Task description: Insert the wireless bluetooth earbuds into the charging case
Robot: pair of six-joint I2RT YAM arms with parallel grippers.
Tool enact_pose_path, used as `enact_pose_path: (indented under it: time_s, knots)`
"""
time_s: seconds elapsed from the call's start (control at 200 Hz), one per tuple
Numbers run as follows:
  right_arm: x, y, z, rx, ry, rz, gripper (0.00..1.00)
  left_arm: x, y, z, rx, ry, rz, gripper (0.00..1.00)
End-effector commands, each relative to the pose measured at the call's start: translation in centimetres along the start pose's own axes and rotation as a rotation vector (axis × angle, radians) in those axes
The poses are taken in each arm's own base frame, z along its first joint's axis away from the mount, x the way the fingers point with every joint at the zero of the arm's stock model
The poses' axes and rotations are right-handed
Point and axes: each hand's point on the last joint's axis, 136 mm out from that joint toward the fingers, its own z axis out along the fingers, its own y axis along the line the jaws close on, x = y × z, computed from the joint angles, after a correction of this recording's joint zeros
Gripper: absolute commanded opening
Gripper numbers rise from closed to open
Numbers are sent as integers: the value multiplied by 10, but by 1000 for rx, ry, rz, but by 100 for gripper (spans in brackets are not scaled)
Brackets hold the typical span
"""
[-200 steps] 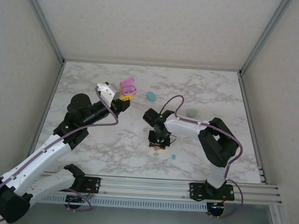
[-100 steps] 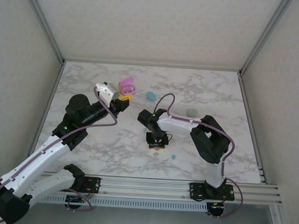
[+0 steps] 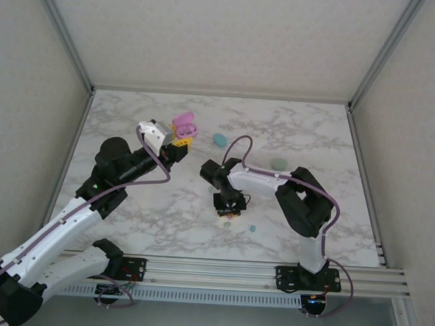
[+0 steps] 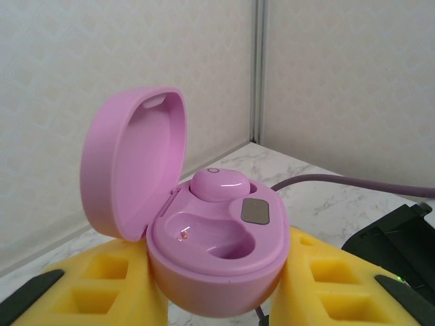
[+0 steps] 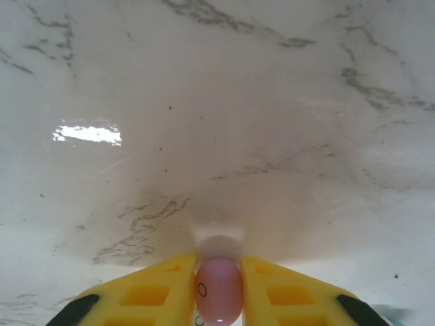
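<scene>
Lying nearest on marble table (image 3: 162, 230): teal earbud (image 3: 253, 228), just beside right gripper (image 5: 217, 272). Right gripper's fingers closed on pink earbud (image 5: 219, 293), low, close to table. Farther left, left gripper (image 4: 217, 288) clamps pink charging case (image 4: 224, 257) aloft, lid (image 4: 129, 163) up. Second pink earbud (image 4: 217, 185) seated in far socket, near socket (image 4: 204, 234) bare. Beyond: mint case (image 3: 279, 164), teal case (image 3: 220, 139) on table.

Far part of table (image 3: 301, 124) free; teal case (image 3: 220, 139) & green case (image 3: 279, 164) sit mid-table, walls (image 3: 396, 144) close both sides
</scene>
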Motion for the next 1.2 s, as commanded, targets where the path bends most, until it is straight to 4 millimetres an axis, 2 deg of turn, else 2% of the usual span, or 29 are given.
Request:
enact_pose_path:
  time_s: [0.0, 0.175, 0.3, 0.395, 0.45, 0.516, 0.691, 0.786, 0.871, 1.001, 1.196]
  knots:
    - [-2, -1, -12, 23, -29, -28, 21, -11, 1, -3, -14, -31, 0, 29]
    - [-8, 0, -38, -60, -92, -16, 19, -8, 2, -1, -15, -20, -3, 29]
    - [-19, -1, -75, -235, -163, 43, 19, -3, 3, 2, -17, -10, -8, 29]
    - [-29, -2, -116, -395, -248, 68, 19, 2, 2, 8, -8, 6, -15, 29]
    - [-32, 0, -147, -499, -301, 66, 19, 6, 2, 12, -1, 16, -22, 29]
    - [-41, -8, -182, -605, -365, 85, 19, 9, 1, 17, 12, 23, -28, 29]
    - [-39, -7, -278, -809, -543, 10, 20, 19, -5, 33, 61, 32, -44, 28]
    - [-36, 3, -318, -899, -599, -54, 20, 22, -10, 39, 93, 17, -40, 28]
    - [-35, 10, -341, -967, -630, -83, 20, 22, -16, 45, 123, 5, -27, 28]
    - [-35, 22, -364, -1062, -656, -120, 20, 24, -24, 51, 161, 8, 4, 29]
    - [-40, 35, -373, -1085, -663, -151, 20, 28, -39, 59, 213, 33, 45, 29]
